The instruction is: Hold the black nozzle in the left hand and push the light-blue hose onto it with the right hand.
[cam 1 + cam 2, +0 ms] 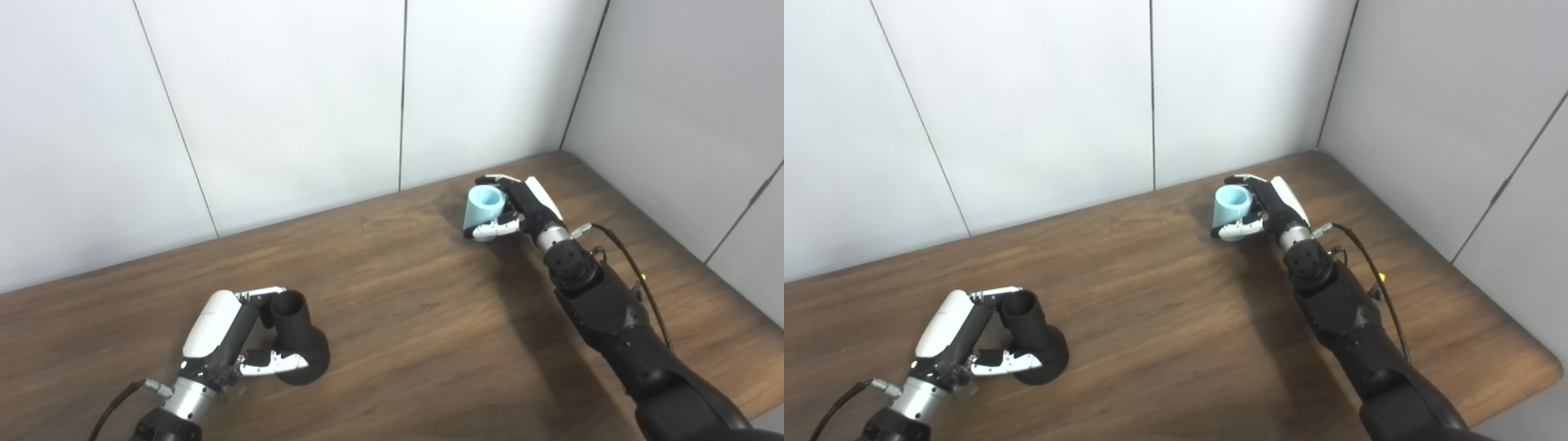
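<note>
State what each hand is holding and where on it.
Left hand is shut on the black nozzle, fingers around its narrow neck. Right hand is closing on the light-blue hose, fingers around its side wall.

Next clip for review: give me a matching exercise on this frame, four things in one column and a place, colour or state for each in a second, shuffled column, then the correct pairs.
Things
1. black flared plastic nozzle
2. short light-blue hose piece
3. brown wooden table
4. white wall panels

Descriptions
A. between the right hand's part-open fingers, near the far corner
B. stand behind and to the right of the work surface
C. gripped by the left hand, wide end down on the wood
D. carries both hands and both parts, which are far apart

Pairs: 1-C, 2-A, 3-D, 4-B
</note>
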Controlling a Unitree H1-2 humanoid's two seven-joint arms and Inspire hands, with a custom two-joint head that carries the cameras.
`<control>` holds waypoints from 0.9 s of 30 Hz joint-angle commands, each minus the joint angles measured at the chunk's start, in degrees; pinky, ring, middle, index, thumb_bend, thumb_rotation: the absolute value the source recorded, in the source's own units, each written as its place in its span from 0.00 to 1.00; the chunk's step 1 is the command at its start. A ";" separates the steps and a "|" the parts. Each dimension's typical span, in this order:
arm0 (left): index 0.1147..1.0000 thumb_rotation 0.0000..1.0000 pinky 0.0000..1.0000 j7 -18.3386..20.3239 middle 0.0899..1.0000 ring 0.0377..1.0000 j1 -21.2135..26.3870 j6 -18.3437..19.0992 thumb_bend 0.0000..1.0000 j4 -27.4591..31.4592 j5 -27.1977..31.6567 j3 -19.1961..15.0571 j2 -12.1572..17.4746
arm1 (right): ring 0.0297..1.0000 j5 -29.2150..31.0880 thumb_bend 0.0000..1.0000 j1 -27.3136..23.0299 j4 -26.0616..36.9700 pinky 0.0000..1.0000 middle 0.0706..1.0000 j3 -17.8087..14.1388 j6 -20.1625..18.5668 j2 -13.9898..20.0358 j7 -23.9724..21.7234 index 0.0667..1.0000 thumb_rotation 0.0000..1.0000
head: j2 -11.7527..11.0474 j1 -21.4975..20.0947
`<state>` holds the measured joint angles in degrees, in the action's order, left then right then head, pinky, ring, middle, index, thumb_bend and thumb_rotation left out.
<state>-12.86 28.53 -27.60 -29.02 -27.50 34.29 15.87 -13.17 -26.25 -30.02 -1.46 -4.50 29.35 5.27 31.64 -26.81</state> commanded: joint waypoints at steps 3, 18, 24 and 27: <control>0.44 0.00 0.37 1.44 0.40 0.39 -6.17 0.70 0.50 -4.58 -1.91 1.54 1.70 | 0.48 -1.83 0.54 1.02 2.53 0.46 0.41 1.43 -1.48 1.49 -2.11 0.51 0.00 | 0.31 0.12; 0.43 0.00 0.39 1.51 0.41 0.39 -6.29 0.70 0.50 -5.20 -3.20 0.96 1.05 | 0.40 -6.62 0.52 0.63 -2.25 0.39 0.43 0.49 18.17 0.06 11.04 0.49 0.00 | 1.17 2.97; 0.44 0.00 0.37 1.66 0.40 0.38 -6.71 0.76 0.50 -4.70 -4.23 0.67 0.44 | 0.41 -5.45 0.52 1.09 3.81 0.39 0.44 -0.71 17.61 -2.02 11.01 0.47 0.00 | 1.88 5.95; 0.43 0.00 0.37 2.19 0.40 0.38 -6.85 1.10 0.50 -4.68 -5.13 0.24 -0.30 | 0.42 -0.50 0.52 1.15 10.91 0.39 0.45 -2.67 14.23 -4.59 7.80 0.46 0.00 | 2.19 8.53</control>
<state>-12.89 28.22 -27.59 -29.13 -29.64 32.89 15.20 -16.47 -22.45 -23.27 -2.53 10.46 24.73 14.06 33.75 -18.29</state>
